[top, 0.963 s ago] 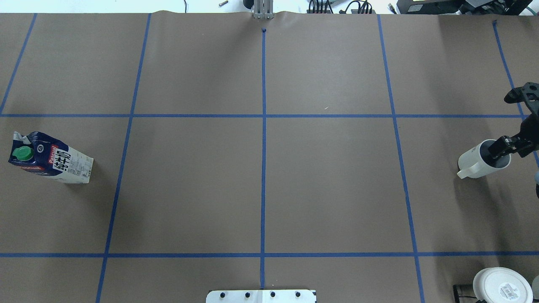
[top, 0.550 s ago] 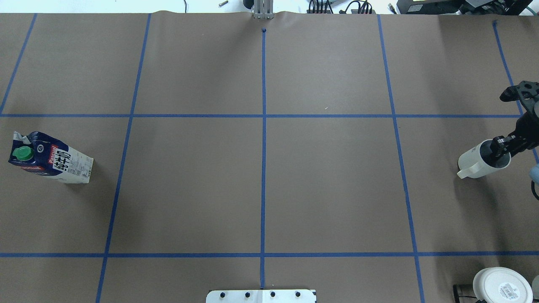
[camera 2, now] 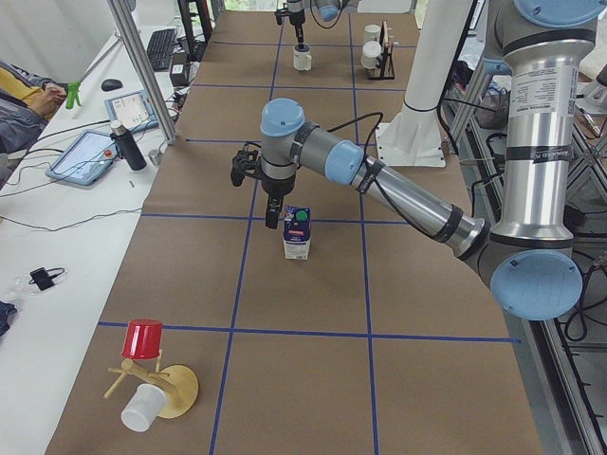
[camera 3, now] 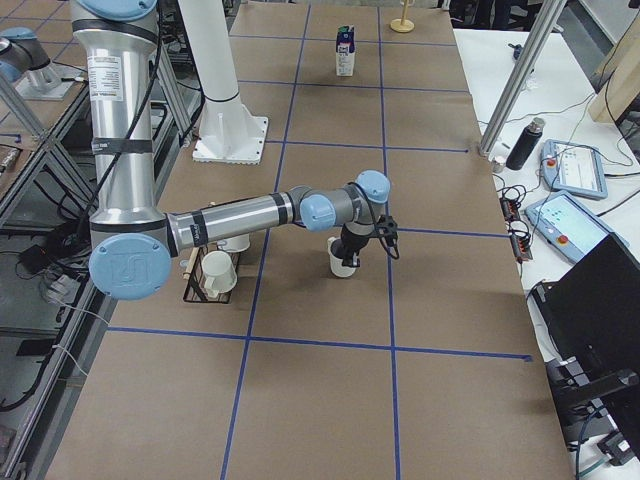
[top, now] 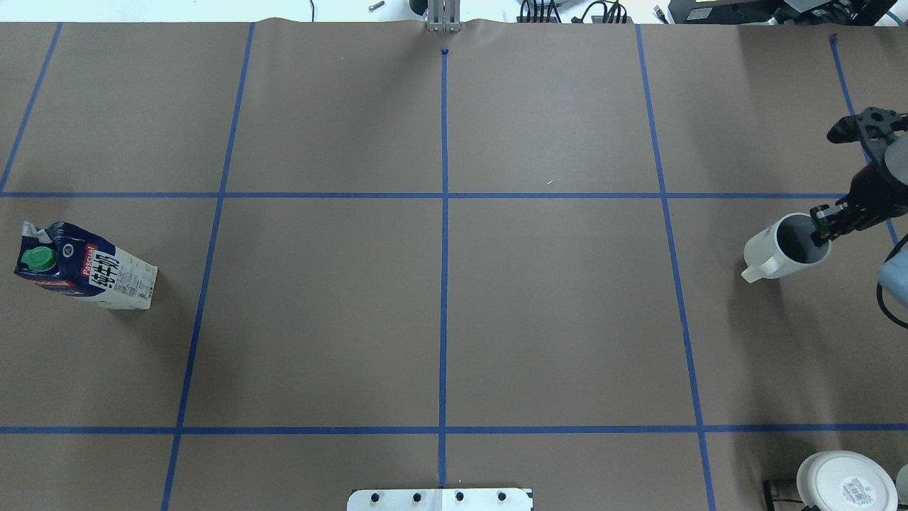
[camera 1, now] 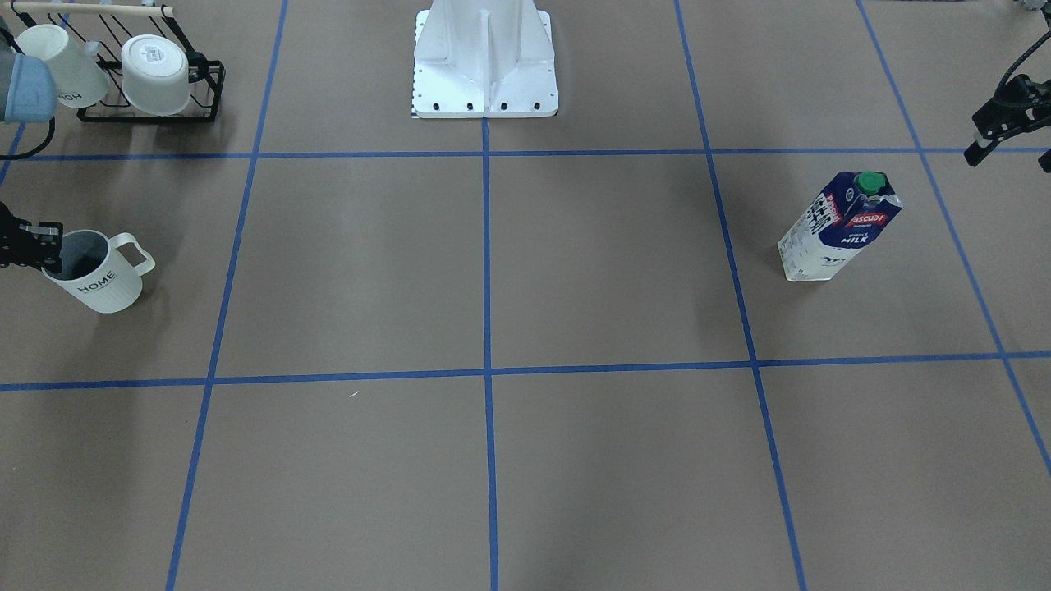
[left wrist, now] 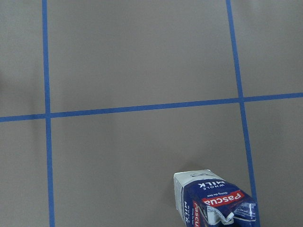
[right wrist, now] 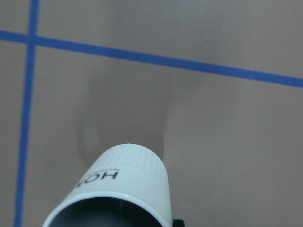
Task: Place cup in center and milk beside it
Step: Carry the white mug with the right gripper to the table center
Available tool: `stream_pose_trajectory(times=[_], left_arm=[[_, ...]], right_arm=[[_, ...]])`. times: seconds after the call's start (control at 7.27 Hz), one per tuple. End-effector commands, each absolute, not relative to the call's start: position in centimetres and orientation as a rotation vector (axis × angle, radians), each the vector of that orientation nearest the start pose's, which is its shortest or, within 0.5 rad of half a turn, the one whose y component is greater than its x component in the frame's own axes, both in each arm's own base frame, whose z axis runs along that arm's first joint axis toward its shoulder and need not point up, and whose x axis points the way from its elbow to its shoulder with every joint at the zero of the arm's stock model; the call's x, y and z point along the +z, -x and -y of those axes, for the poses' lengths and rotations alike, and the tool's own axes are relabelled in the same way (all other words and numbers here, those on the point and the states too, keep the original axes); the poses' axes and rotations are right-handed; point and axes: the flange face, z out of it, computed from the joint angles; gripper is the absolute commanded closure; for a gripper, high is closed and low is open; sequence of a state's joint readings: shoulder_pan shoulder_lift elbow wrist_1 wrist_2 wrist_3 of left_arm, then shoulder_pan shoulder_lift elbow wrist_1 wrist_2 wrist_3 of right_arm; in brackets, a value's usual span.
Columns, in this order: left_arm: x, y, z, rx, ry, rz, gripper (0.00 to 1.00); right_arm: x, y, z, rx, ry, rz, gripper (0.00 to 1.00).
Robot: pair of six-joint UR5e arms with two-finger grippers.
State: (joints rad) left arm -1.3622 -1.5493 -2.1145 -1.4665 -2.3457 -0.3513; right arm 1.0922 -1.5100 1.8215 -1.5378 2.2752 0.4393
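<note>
You're seeing the right tool point(top: 823, 228) pinching the cup point(top: 777, 250) by its rim. The left tool point(camera 1: 1010, 156) is hanging open, gripping nothing, near the milk point(camera 1: 837, 234).

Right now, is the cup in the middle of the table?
No, the cup is at the table's right end, held by the right gripper.

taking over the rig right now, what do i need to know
Right gripper: shut on the rim of the white ribbed "HOME" mug, far on the robot's right; lifted or not, unclear.
Left gripper: near the upright dark-blue and white milk carton with green cap, apart from it; open.
Done: mug gripped.
To do: mug to the centre of the brown table, carton beside it.
</note>
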Motion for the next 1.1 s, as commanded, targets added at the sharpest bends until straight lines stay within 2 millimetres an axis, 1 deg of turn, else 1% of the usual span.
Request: stream_pose_trajectory(times=[0.0, 0.14, 0.28, 0.41, 0.55, 0.69, 0.83, 0.96], left_arm=[[41.7, -3.1, 45.5, 0.028, -0.168, -0.843, 0.02], [41.7, -3.1, 45.4, 0.028, -0.167, -0.844, 0.02], [41.8, -3.2, 45.5, 0.029, -0.165, -0.846, 0.02], [41.9, -3.2, 45.6, 0.029, -0.165, -0.846, 0.02], [42.0, -3.3, 45.7, 0.030, -0.163, -0.846, 0.02], [41.9, -3.3, 45.6, 0.029, -0.165, -0.846, 0.02], [41.9, -3.3, 45.6, 0.030, -0.163, -0.846, 0.02], [41.8, -3.3, 45.5, 0.031, -0.163, -0.847, 0.02]], right_arm=[[40.6, 23.6, 50.5, -0.159, -0.050, 0.851, 1.00], [33.9, 31.2, 50.7, -0.199, -0.057, 0.894, 1.00], [26.4, 38.6, 52.4, -0.135, -0.062, 0.912, 1.00], [20.8, 45.6, 53.6, -0.077, -0.047, 0.913, 1.00], [17.6, 48.4, 54.9, -0.081, -0.045, 0.917, 1.00], [16.1, 49.9, 56.2, -0.078, -0.038, 0.909, 1.00], [15.5, 51.3, 57.6, -0.083, -0.032, 0.890, 1.00], [15.6, 52.4, 58.5, -0.079, -0.017, 0.871, 1.00]])
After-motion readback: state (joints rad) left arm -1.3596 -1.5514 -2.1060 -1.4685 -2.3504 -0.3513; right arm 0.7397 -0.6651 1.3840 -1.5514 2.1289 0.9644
